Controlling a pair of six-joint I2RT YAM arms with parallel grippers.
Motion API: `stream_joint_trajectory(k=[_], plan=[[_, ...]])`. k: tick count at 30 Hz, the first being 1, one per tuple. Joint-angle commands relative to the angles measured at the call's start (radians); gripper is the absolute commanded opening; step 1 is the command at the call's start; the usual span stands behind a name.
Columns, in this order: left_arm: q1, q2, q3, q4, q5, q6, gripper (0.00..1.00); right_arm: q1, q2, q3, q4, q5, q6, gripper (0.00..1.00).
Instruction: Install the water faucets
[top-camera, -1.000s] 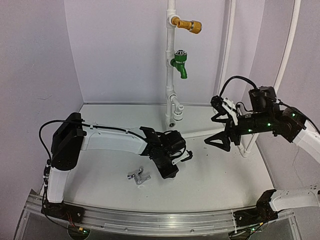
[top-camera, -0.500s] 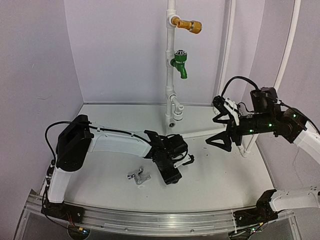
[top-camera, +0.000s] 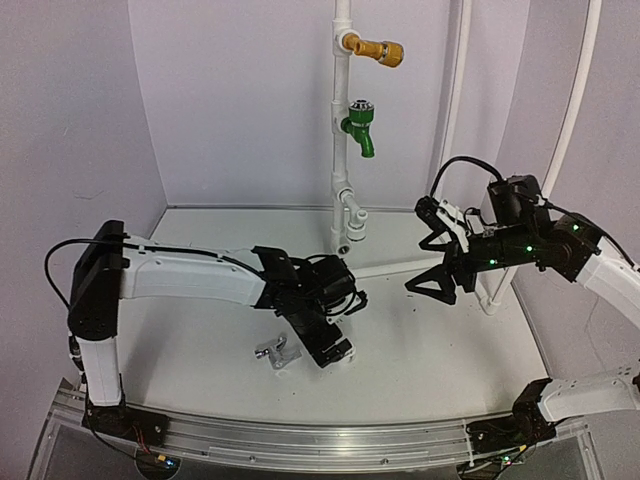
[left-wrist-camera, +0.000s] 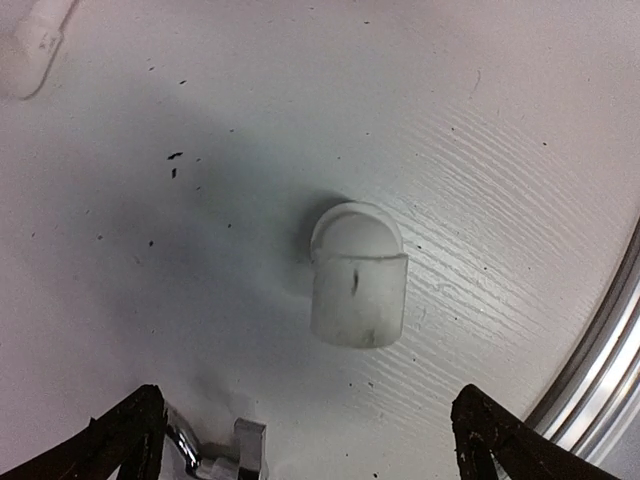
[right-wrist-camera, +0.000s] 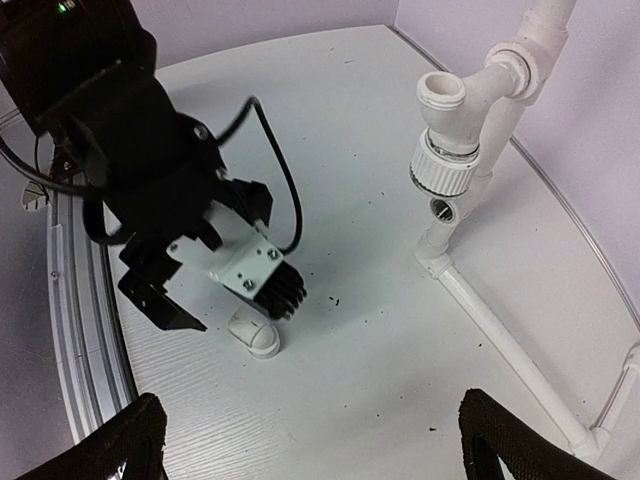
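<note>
**Fitting loose on the table, both grippers empty**

The white fitting (left-wrist-camera: 358, 290) sits on the table (left-wrist-camera: 480, 120) right under the left gripper (left-wrist-camera: 305, 435), whose fingers stand wide apart and touch nothing. It looks light, rigid and smooth-walled, so it is likely to skid or roll. Pinch it across the barrel, not the socket rim. The metal tap (top-camera: 278, 352) lies just beside it and is probably heavier and slick; take its body, not the lever. The right gripper (top-camera: 428, 252) hangs spread and empty, right of the pipe (right-wrist-camera: 445, 160). No lettering can be read; the fitting shows only a dark smudge.
</note>
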Motion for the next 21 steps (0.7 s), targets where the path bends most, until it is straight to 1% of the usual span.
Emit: stream_joint_trajectory(k=[1, 6, 10, 14, 21], plan=[[-0.004, -0.112, -0.125, -0.028, -0.076, -0.146, 1.00, -0.003, 0.016, 0.022, 0.005, -0.020, -0.006, 0.98], [0.011, -0.169, -0.236, -0.014, -0.120, -0.231, 1.00, -0.002, 0.034, 0.003, 0.007, -0.022, -0.020, 0.98], [0.073, -0.162, -0.278, -0.007, -0.086, -0.247, 1.00, -0.003, 0.041, -0.011, 0.004, -0.043, -0.022, 0.98], [0.119, -0.148, -0.284, -0.012, -0.036, -0.228, 1.00, -0.003, 0.039, -0.011, -0.001, -0.052, -0.023, 0.98], [0.160, -0.085, -0.252, -0.024, 0.077, -0.189, 1.00, -0.003, 0.055, 0.004, -0.007, -0.054, -0.033, 0.98]])
